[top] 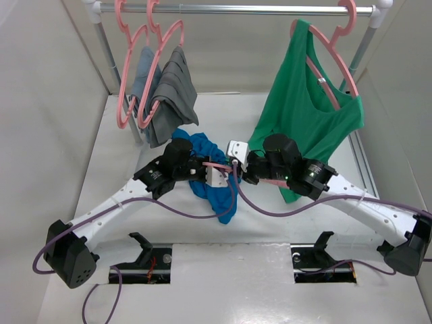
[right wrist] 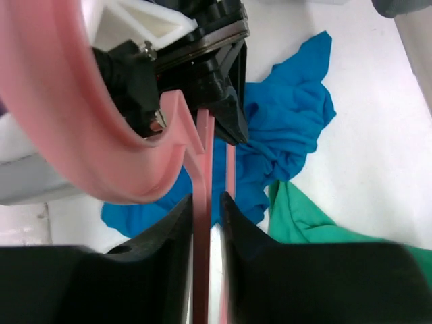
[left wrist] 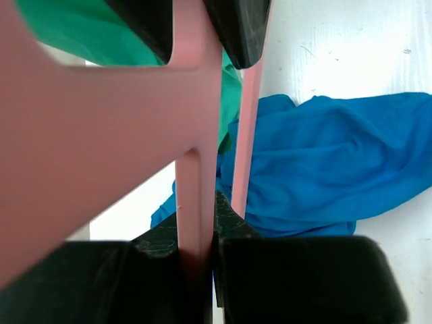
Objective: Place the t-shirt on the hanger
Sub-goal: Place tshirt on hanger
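Observation:
The pink hanger (top: pixel 217 165) is held level between the two grippers above the middle of the table. My left gripper (top: pixel 226 173) is shut on one of its thin bars (left wrist: pixel 197 202). My right gripper (top: pixel 237 171) faces it, with its jaws (right wrist: pixel 206 202) around the same bar. One finger is against the bar and a narrow gap shows on the other side. The hanger's hook (right wrist: pixel 67 121) curves close to the right wrist camera. The bright blue t-shirt (top: pixel 206 148) lies crumpled on the table under the hanger, also in the left wrist view (left wrist: pixel 324 162) and the right wrist view (right wrist: pixel 283 128).
A metal rail (top: pixel 236 9) crosses the back. A green sleeveless top (top: pixel 304 108) hangs from it on the right, its hem reaching the table beside my right arm. Grey garments (top: pixel 169 94) hang on pink hangers at the left. White walls close in both sides.

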Controlling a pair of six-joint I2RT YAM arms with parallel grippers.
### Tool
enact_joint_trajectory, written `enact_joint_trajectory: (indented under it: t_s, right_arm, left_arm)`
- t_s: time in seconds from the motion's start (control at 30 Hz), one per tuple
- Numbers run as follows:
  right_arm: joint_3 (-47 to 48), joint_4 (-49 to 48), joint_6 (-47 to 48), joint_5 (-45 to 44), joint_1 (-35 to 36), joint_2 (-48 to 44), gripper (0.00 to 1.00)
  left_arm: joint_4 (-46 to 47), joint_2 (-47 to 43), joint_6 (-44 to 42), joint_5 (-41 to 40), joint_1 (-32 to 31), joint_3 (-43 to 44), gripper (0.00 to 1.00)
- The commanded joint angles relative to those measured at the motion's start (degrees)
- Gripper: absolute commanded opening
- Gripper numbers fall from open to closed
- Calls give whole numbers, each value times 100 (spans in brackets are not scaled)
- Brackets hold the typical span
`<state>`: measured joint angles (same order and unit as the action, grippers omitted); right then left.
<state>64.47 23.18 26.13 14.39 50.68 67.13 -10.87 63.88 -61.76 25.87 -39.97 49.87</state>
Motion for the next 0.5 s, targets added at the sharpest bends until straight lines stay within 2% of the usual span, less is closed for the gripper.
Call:
enact_joint_trajectory:
  t_s: [0.0, 0.03, 0.07, 0.1, 0.13, 0.33, 0.43, 0.47]
  right_arm:
    - [128, -753, 32, -52, -40, -34, 17]
    - [128, -640, 146, 89, -40, -34, 43]
    - [128, -578, 147, 290, -40, -34, 59]
    - [206, -517, 208, 370, -40, 53, 70]
    - [302, -386, 208, 371, -40, 150, 76]
    - [681, 344, 314, -287, -40, 450, 74]
    - [821, 766, 314, -402, -40, 502, 62]
    - [822, 819, 314, -402, -40, 502, 49]
  left_arm:
    - [569, -271, 182, 797, -178, 252, 0]
    - [569, -271, 182, 797, -178, 252, 0]
    - [569, -271, 182, 797, -178, 252, 0]
    - [569, -271, 182, 797, -178, 252, 0]
    - [569, -271, 182, 797, -178, 252, 0]
    - [517, -271, 182, 797, -178, 252, 0]
    - [446, -323, 50, 744, -178, 252, 0]
    - [446, -323, 50, 744, -178, 252, 0]
